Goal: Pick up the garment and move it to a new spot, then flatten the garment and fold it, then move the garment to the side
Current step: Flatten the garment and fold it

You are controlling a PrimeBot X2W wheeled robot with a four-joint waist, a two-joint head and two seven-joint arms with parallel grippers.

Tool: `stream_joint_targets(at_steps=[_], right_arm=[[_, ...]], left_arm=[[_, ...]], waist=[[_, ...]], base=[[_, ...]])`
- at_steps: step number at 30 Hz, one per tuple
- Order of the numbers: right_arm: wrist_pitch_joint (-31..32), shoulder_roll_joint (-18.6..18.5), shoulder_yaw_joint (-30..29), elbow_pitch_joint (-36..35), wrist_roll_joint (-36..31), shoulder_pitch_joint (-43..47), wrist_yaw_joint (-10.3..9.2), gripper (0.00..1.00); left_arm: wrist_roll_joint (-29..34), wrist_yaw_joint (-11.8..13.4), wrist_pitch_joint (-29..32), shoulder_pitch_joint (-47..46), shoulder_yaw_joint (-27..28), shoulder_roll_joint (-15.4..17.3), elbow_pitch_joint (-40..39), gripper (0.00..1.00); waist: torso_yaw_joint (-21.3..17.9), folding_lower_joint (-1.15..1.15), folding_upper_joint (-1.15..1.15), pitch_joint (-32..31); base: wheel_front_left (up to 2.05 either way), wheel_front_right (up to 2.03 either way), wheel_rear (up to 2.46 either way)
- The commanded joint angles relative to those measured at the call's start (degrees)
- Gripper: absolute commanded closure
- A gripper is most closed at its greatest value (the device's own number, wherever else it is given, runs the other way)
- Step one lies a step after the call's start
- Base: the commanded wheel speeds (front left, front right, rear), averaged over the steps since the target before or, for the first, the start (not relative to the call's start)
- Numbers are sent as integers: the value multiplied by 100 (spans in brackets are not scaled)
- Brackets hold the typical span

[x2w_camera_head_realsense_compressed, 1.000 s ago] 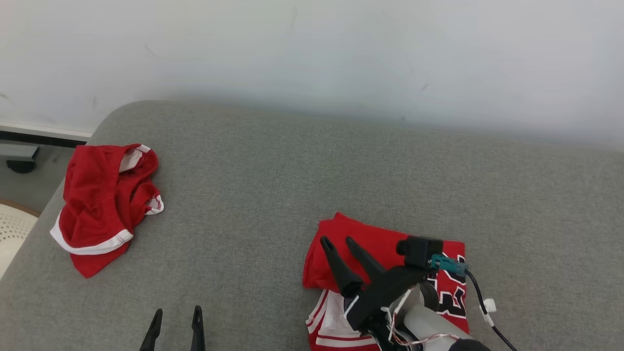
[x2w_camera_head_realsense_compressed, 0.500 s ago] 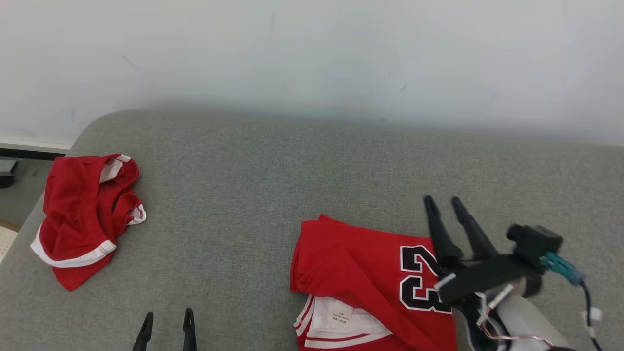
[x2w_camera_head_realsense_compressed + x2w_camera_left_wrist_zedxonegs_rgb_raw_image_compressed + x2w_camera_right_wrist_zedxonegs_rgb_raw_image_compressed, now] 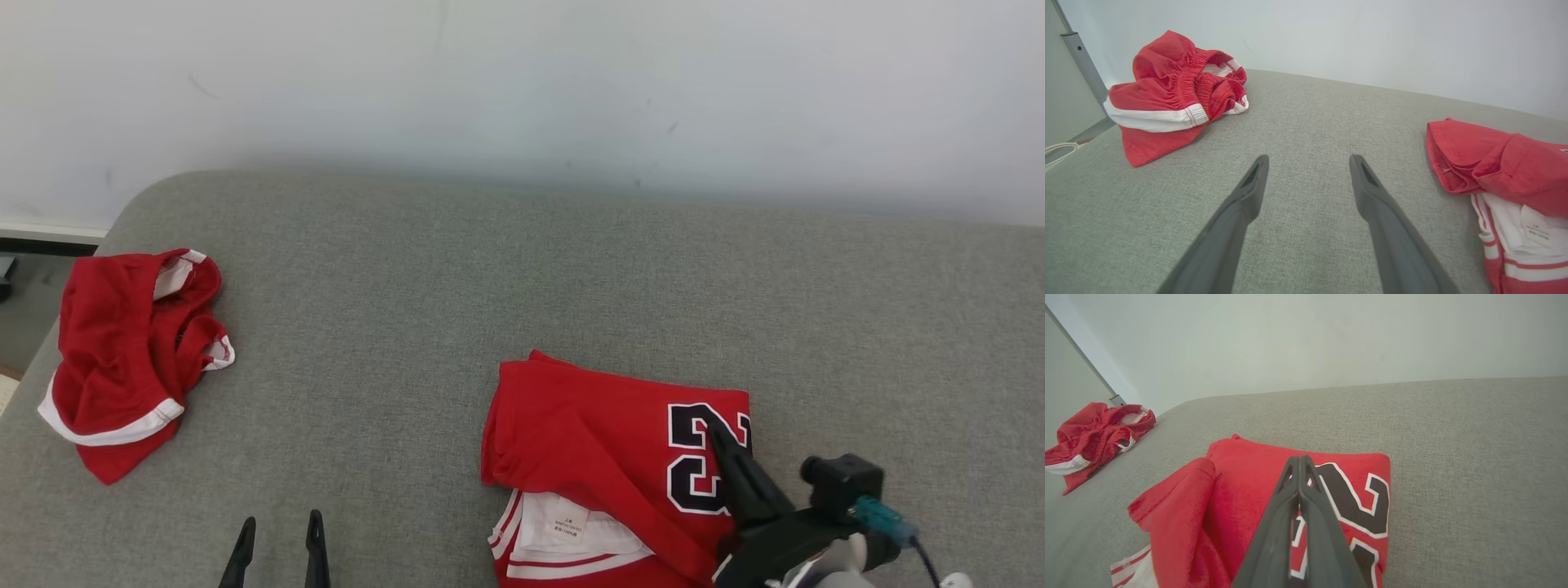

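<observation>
Red jersey (image 3: 604,441) lies folded, near right. Right end effector (image 3: 718,433) is closed over it; left end effector (image 3: 280,520) open.

Bright, even light (soft shadows), wrist views bowed.

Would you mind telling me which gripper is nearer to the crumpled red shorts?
Left. The left gripper is open, toward the robot and to the right of the shorts; the right gripper is closed over the folded jersey, much farther right.
</observation>
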Motion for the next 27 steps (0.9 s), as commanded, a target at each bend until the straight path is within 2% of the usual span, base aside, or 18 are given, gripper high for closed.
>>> stream_joint_targets(at_steps=[1,7,13,23,27], right_arm=[[-7,70,33,59,25,-54,-11,100],[-7,207,541,662,-246,-269,-11,100],[-7,519,979,1170,-112,-424,-11,100],[-7,839,1920,1237,311,-389,-11,100],[-8,871,2014,1069,503,-470,-11,100]], left_arm=[[6,2,-18,-85,0,0,6,0],[38,-53,-18,-92,-16,0,58,0],[-6,-35,-18,-113,-52,0,79,0],[-28,-17,-18,-54,-57,0,85,0],[-40,11,-18,-22,-38,0,67,0]], waist=[[16,0,0,8],[115,0,0,10],[245,0,0,1],[320,0,0,-14],[259,0,0,-53]], base=[[0,0,0],[0,0,0],[0,0,0],[0,0,0],[0,0,0]])
